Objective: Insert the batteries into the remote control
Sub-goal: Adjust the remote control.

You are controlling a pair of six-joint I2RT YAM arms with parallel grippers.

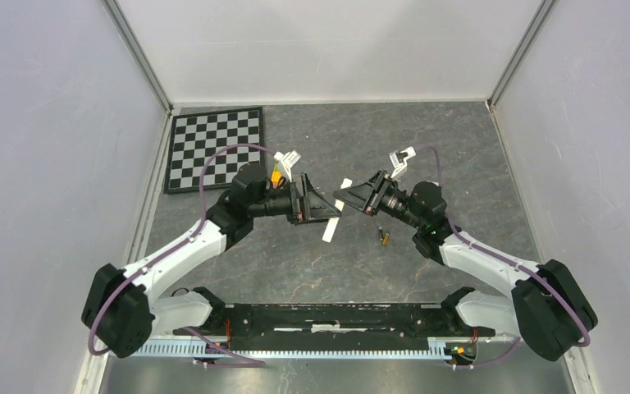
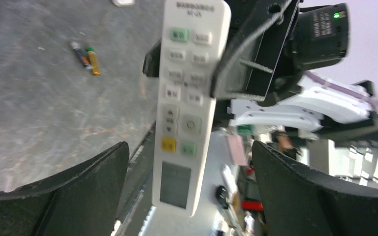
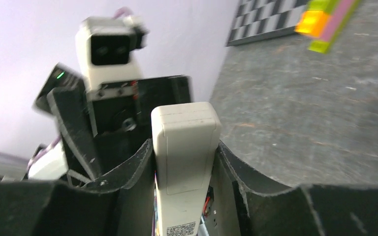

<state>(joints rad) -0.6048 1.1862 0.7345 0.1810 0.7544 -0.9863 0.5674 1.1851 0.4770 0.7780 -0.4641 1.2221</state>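
The remote control (image 2: pixel 189 108) is up in the air over the middle of the table (image 1: pixel 295 263), a long white bar hanging between the two arms, and the right tool (image 3: pixel 184 147) has it, both black fingers pressed flat against its sides, its plain back filling the right wrist view. The button face is turned towards the left arm, and there the left tool (image 2: pixel 189 146) stands spread wide, a finger well off either side of the remote and touching nothing. Two batteries (image 1: pixel 384 237) lie side by side on the table, just right of and nearer than the remote, close to the right arm. Far left, a checkerboard (image 1: pixel 216 148) lies flat, and a bright yellow, orange and pink block (image 3: pixel 325 19) sits near it.
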